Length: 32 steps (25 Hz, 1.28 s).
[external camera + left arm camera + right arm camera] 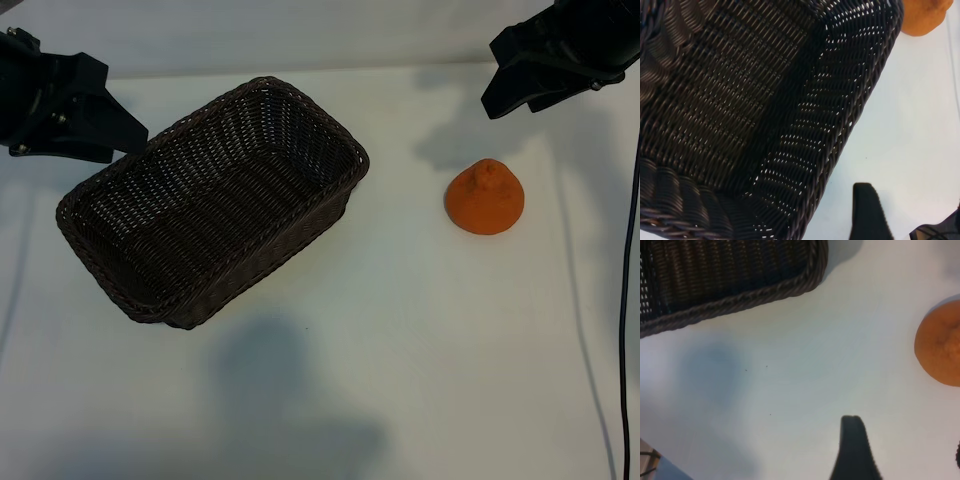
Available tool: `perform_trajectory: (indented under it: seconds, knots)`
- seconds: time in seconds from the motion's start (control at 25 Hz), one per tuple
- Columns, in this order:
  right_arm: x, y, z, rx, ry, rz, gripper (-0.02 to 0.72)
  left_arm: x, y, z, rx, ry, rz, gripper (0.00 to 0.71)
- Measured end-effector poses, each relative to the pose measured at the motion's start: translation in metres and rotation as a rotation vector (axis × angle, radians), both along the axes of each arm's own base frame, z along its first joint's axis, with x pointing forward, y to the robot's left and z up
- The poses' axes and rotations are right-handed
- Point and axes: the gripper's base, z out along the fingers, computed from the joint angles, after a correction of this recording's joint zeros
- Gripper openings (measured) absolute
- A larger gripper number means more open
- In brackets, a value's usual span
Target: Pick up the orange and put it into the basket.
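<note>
The orange (pixel 484 198) sits on the white table right of centre, stem knob up. It also shows at an edge of the left wrist view as the orange (pixel 922 17) and of the right wrist view as the orange (pixel 940 350). The dark wicker basket (pixel 210 200) lies left of centre with nothing in it. My left gripper (pixel 125 130) hovers at the basket's far left corner, open, one finger (pixel 867 210) beside the basket wall (pixel 740 100). My right gripper (pixel 500 95) hangs open behind and above the orange, one finger (pixel 852 445) over bare table, holding nothing.
A black cable (pixel 625 300) runs down the table's right edge. White tabletop (pixel 400 350) stretches between basket and orange and across the near side. The basket rim (pixel 740 300) shows in the right wrist view.
</note>
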Motion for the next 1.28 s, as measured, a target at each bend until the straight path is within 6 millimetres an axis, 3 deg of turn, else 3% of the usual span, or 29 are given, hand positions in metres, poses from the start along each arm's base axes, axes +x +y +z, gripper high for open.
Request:
perform_trajectory:
  seconds: [1.28]
  knots:
    - [0.0000, 0.0000, 0.0000, 0.000, 0.000, 0.000, 0.475, -0.0018, 0.0036, -0.0027, 0.051, 0.015, -0.014, 0.458]
